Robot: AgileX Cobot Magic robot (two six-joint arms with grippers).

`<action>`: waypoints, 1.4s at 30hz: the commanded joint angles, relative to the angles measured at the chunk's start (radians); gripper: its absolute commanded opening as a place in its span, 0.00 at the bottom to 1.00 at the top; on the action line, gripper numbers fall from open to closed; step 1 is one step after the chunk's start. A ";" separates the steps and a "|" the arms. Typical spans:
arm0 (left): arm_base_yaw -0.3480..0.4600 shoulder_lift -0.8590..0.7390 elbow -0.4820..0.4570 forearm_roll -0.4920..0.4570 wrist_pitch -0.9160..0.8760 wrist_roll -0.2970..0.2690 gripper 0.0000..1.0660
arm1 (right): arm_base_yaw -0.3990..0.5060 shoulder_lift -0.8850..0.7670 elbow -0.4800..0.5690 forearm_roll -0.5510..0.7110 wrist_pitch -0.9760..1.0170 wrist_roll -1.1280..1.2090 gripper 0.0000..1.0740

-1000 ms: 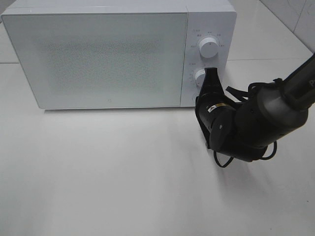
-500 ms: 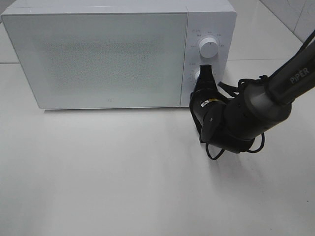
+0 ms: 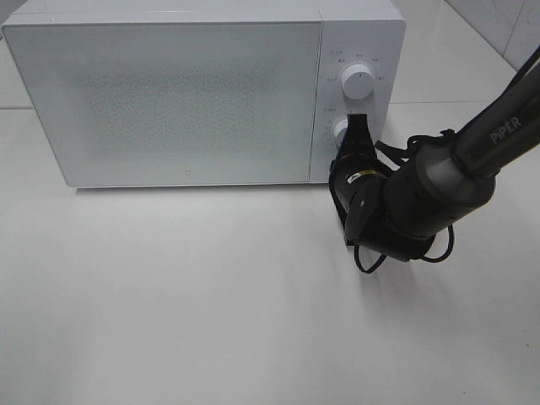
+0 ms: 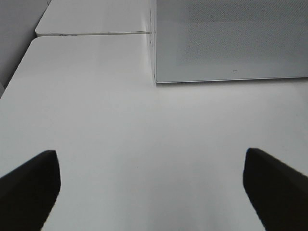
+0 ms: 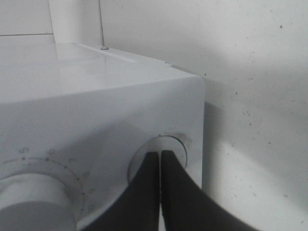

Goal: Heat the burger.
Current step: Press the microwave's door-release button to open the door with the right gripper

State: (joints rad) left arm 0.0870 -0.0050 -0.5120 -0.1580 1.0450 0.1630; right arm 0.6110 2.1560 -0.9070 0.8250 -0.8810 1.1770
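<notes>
No burger in any view. The microwave (image 3: 211,10) sits at 12 o'clock on the desk (image 3: 169,295) with its door (image 3: 169,101) closed, and the dotted mesh front hides the cavity. The burger is probably inside, but that cannot be confirmed.

The right hand (image 3: 355,122) comes in from 3 o'clock. Its fingers are pressed fully together and grip nothing, and the tips sit on the lower knob (image 3: 340,132) of the control panel (image 3: 380,51), just below the upper knob (image 3: 359,82). The left hand (image 4: 154,192) is spread wide and empty over bare desk, with the microwave at its 1 to 2 o'clock.

Handling guess: the burger should be light and soft, with a squashy bun and stacked layers that slide. Take it low across the bun sides with a gentle squeeze and keep it level.

Materials:
- Microwave: glossy white shell, boxy with rounded corners.
- Knobs: white, round, stubby cylinders with fine tick marks around them.
- Desk: smooth matte white.
- Hands: matte black, with tapered fingers.
</notes>
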 commanded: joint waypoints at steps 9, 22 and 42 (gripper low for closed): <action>0.002 -0.015 0.004 -0.001 -0.001 -0.004 0.92 | -0.008 0.000 -0.041 -0.005 -0.068 -0.003 0.00; 0.002 -0.015 0.004 -0.001 -0.001 -0.004 0.92 | -0.020 0.033 -0.104 -0.031 -0.186 -0.020 0.00; 0.002 -0.015 0.004 -0.001 -0.001 -0.004 0.92 | -0.028 0.066 -0.171 0.000 -0.199 -0.074 0.00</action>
State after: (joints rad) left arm 0.0870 -0.0050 -0.5120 -0.1580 1.0450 0.1630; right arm 0.6240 2.2330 -1.0120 0.9280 -0.9240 1.1140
